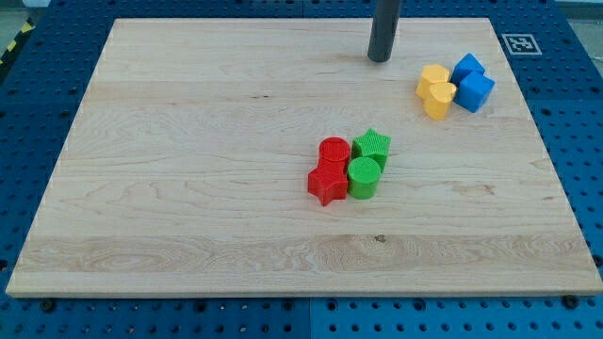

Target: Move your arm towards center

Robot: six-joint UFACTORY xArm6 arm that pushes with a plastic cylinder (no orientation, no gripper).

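Observation:
My tip [380, 58] rests on the wooden board [188, 141] near the view's top, right of the middle. It touches no block. Near the board's middle sit a red cylinder [334, 151], a red star [327, 182], a green star [373, 146] and a green cylinder [364, 177], packed together well below the tip. At the view's upper right, two yellow blocks [436, 89] touch two blue blocks [471, 82], to the right of the tip.
The board lies on a blue perforated table [575, 141]. A black-and-white marker tag [520, 43] sits at the board's top right corner.

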